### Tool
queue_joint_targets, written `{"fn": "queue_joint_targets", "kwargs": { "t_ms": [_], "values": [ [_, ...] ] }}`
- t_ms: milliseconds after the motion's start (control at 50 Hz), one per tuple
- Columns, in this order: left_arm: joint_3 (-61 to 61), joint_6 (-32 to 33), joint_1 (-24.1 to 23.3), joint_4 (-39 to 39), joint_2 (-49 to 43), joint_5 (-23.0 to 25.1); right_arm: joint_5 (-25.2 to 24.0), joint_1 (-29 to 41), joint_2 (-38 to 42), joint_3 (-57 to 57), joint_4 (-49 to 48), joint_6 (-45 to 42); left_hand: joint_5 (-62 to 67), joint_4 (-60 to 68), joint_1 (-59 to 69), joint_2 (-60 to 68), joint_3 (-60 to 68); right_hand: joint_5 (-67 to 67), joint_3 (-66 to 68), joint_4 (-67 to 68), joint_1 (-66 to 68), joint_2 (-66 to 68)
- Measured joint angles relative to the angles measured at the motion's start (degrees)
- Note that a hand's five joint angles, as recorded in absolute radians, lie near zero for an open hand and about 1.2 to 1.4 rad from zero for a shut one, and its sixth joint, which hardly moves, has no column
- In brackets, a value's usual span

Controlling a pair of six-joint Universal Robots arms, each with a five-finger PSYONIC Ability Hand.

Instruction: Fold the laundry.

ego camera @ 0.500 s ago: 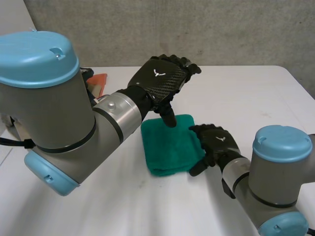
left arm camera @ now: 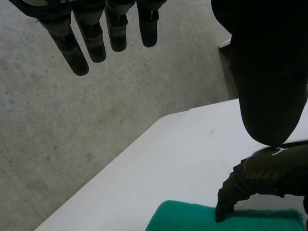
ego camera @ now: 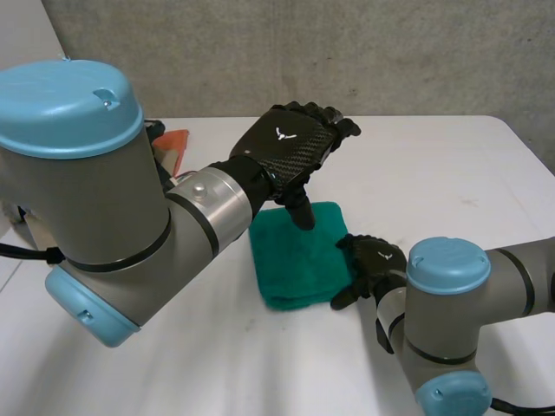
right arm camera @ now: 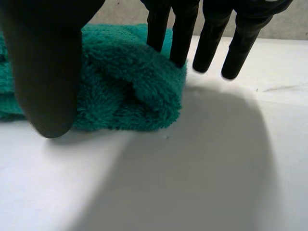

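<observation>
The right hand (right arm camera: 183,33) touches the towel (right arm camera: 120,91) corner, fingers straight.

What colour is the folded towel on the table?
Plain teal green; the fluffy folded towel shows best in right wrist view.

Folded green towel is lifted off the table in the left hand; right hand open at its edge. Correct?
Not lifted: head view shows the green towel lying on the table, left hand open over it holding nothing. The right hand is open at its edge.
</observation>
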Motion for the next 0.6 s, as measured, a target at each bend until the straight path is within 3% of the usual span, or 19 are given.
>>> {"fn": "queue_joint_targets", "kwargs": {
  "t_ms": [60,100,140,180,400,600],
  "values": [
    [-0.3,0.0,0.1,0.0,0.3,0.0,0.0,-0.3,0.6,-0.5,-0.5,-0.2,0.0,0.0,0.0,0.0,0.0,6.4,7.3,7.4,5.9,7.5],
    [-0.4,-0.1,0.2,0.1,0.5,0.0,-0.1,-0.6,0.9,-0.8,-0.9,-0.3,0.0,0.0,0.0,0.0,0.0,14.3,16.0,16.0,13.2,16.7],
    [-0.7,-0.1,0.3,0.3,0.7,0.0,-0.4,-0.8,1.0,-1.1,-1.3,-0.3,0.0,0.0,0.0,0.0,0.0,30.0,32.6,32.8,24.1,31.1],
    [-0.9,-0.2,0.4,0.5,1.0,0.0,-0.7,-1.2,1.1,-1.4,-1.8,-0.3,0.0,0.0,0.0,0.0,0.0,35.3,38.3,38.7,27.3,35.3],
    [-1.6,-0.3,0.4,1.5,1.7,0.0,-3.9,-5.0,2.3,-7.7,-4.6,-1.4,0.0,0.0,0.0,0.0,0.0,35.8,39.6,40.6,28.0,36.0],
    [-1.6,-0.3,0.7,1.4,2.7,0.2,-1.9,-16.5,12.3,-27.7,-1.8,-3.3,0.0,0.0,0.0,0.0,0.0,36.8,39.6,40.6,28.0,36.0]
  ]
}}
